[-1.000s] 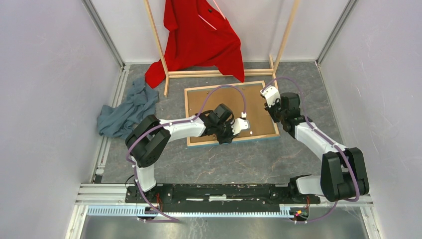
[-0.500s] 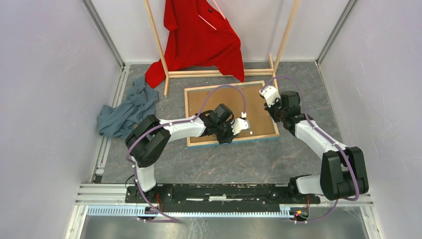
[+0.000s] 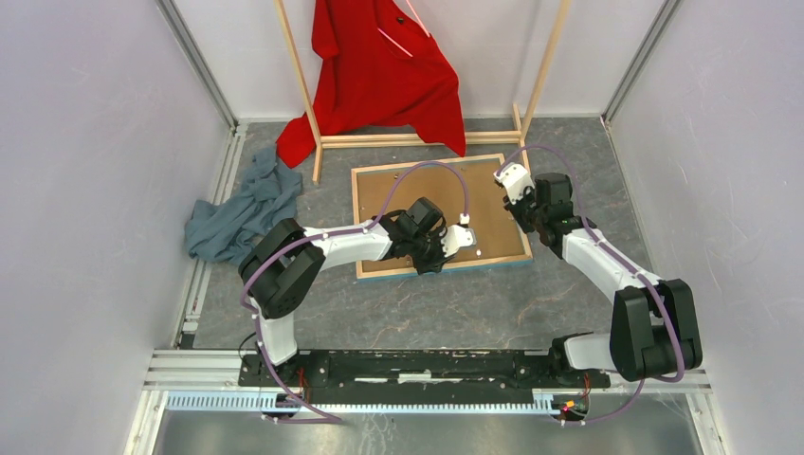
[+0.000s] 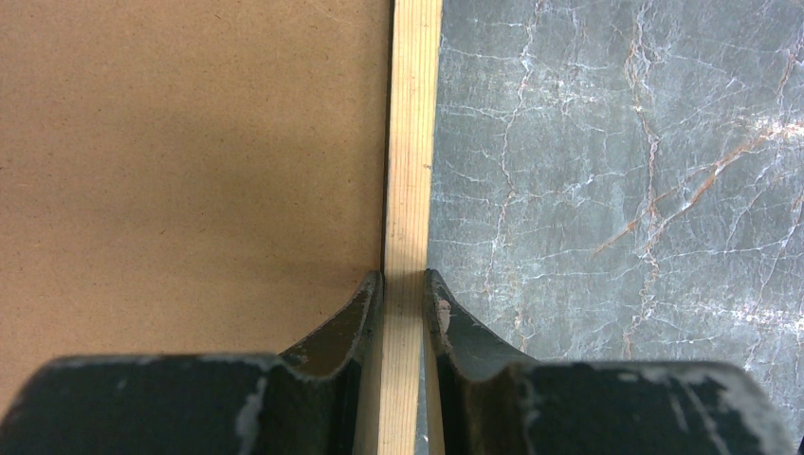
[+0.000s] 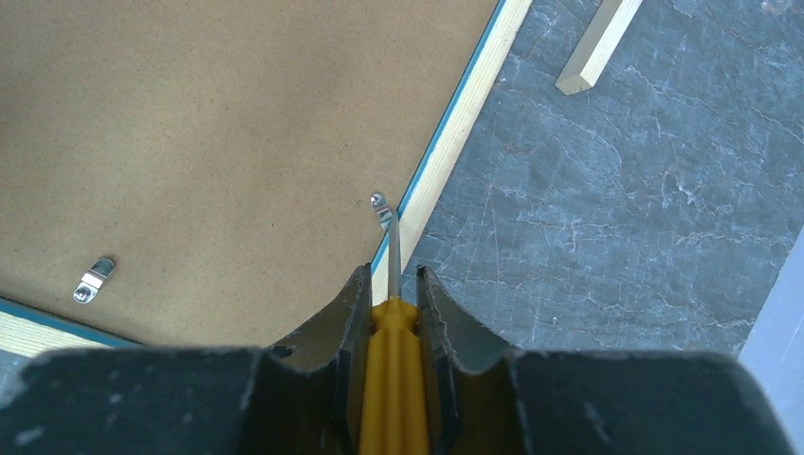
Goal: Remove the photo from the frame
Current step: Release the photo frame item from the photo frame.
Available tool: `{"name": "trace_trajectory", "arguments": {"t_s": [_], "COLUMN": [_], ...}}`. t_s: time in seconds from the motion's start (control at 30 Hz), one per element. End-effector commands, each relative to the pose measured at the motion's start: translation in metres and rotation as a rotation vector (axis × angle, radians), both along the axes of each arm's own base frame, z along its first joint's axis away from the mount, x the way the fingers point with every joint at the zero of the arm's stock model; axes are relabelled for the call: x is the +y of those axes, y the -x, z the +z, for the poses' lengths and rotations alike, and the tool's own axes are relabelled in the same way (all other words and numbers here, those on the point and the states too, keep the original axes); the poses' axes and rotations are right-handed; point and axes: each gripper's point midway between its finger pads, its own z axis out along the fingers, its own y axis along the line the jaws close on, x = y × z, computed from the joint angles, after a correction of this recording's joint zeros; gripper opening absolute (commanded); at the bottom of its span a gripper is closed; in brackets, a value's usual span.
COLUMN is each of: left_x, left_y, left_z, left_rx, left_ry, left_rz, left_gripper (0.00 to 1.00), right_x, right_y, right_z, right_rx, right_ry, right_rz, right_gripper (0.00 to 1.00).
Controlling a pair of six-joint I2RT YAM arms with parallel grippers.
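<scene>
L gripper (image 4: 403, 281) pinched on the pale wood rail of the frame (image 4: 411, 142), R gripper (image 5: 391, 277) clamped on a yellow screwdriver (image 5: 392, 379) w/ tip at a metal clip (image 5: 381, 210) just ahead, frame lying face-down, brown backing board (image 5: 237, 142) up.

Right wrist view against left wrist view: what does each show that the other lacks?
Only the right wrist: the right hand gripping a yellow-handled screwdriver, its tip at a metal clip, plus a second clip and a rack foot. Only the left wrist: the left hand closed on the wooden edge of the frame. Both: the brown backing board, the frame and the grey table.
</scene>
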Motion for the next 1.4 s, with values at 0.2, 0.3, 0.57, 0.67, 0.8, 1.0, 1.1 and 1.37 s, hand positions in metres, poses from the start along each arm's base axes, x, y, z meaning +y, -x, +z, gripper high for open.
{"name": "trace_trajectory", "arguments": {"t_s": [0.2, 0.3, 0.57, 0.67, 0.8, 1.0, 1.1, 1.37], "left_x": [0.022, 0.022, 0.021, 0.022, 0.021, 0.021, 0.021, 0.020], "left_y": [0.014, 0.014, 0.013, 0.014, 0.014, 0.014, 0.014, 0.013], "left_z": [-0.042, -0.042, -0.042, -0.042, -0.042, -0.044, -0.044, -0.041], "left_rx": [0.092, 0.091, 0.089, 0.090, 0.090, 0.094, 0.095, 0.090], "left_ry": [-0.114, -0.114, -0.113, -0.113, -0.111, -0.114, -0.112, -0.108], "left_rz": [0.057, 0.058, 0.058, 0.058, 0.058, 0.058, 0.059, 0.061], "left_gripper": [0.16, 0.16, 0.16, 0.16, 0.16, 0.16, 0.16, 0.16], "right_x": [0.009, 0.010, 0.012, 0.011, 0.009, 0.010, 0.008, 0.000], "right_y": [0.004, 0.006, 0.006, 0.005, 0.005, 0.006, 0.005, 0.002], "right_z": [0.001, -0.002, 0.000, 0.000, 0.000, -0.003, -0.003, 0.004], "right_rx": [0.041, 0.055, 0.061, 0.067, 0.069, 0.078, 0.075, 0.028], "right_ry": [-0.041, -0.045, -0.066, -0.079, -0.084, -0.087, -0.082, -0.064], "right_rz": [0.034, 0.036, 0.040, 0.033, 0.025, 0.029, 0.020, -0.023], "right_gripper": [0.00, 0.00, 0.00, 0.00, 0.00, 0.00, 0.00, 0.00]}}
